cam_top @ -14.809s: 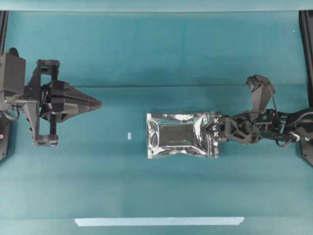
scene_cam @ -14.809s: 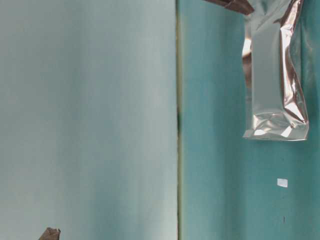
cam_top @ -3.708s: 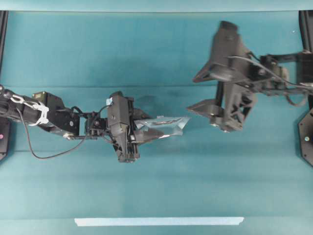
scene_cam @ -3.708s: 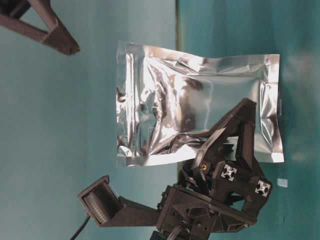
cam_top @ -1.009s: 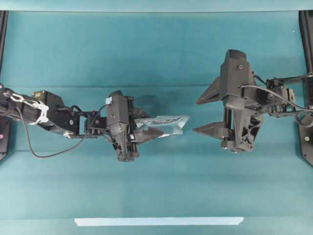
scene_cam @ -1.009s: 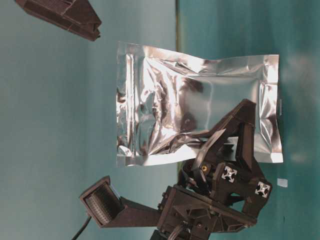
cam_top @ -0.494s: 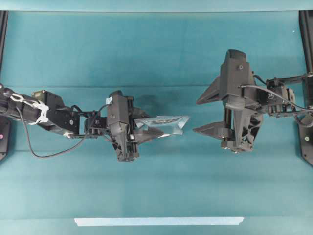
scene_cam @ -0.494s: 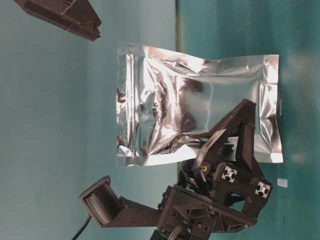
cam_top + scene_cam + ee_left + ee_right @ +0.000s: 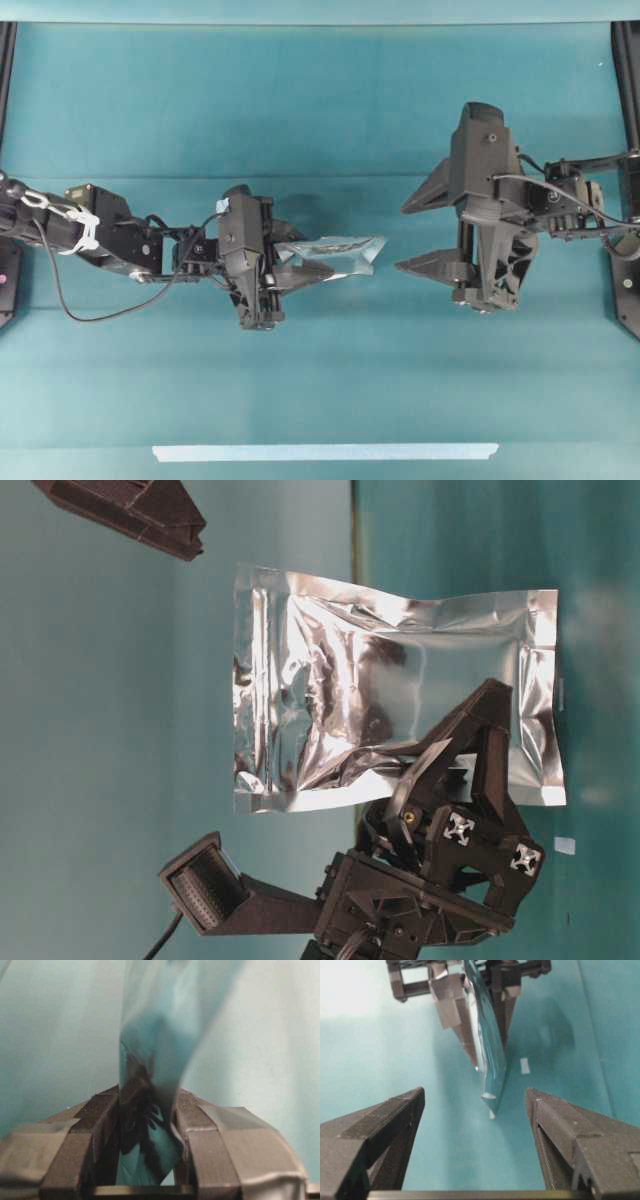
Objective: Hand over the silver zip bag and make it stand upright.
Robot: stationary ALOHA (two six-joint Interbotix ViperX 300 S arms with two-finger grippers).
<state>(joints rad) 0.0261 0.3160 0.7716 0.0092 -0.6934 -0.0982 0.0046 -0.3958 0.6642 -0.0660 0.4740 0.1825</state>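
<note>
1. Left wrist view, nearest: the left gripper (image 9: 147, 1152) was clamped on the silver zip bag (image 9: 155, 1060). Both pads (image 9: 102, 1125) pressed the foil from either side at the bottom centre of the frame, and the bag rose edge-on toward the top.
2. Table-level view (frame turned sideways): the bag (image 9: 390, 695) filled the centre, broad face to the camera. The left gripper (image 9: 450, 755) pinched it at the lower right of the pouch, near one short edge. The opposite sealed strip, at centre left, hung free.
3. Handling, judged: thin crinkled foil, apparently very light and near empty. It kept its plane while held by one end, so it had some stiffness, but it should buckle under a hard squeeze. The shiny surface looked slippery.
4. Overhead view: the bag (image 9: 335, 252) showed as a thin sliver at frame centre, on edge. Whether its lower edge touched the teal table (image 9: 320, 90) could not be told.
5. Right gripper (image 9: 420, 232), centre right overhead, stood wide open and well apart from the bag's free end; it held nothing.
6. Right wrist view: bag (image 9: 487, 1035) sat upper centre, roughly between the open fingers (image 9: 560, 1132), and farther off.
7. Judged best hold: across the flat faces near a sealed edge, with light pressure.
8. Farthest: a pale tape strip (image 9: 325, 452) lay along the bottom edge, overhead.
</note>
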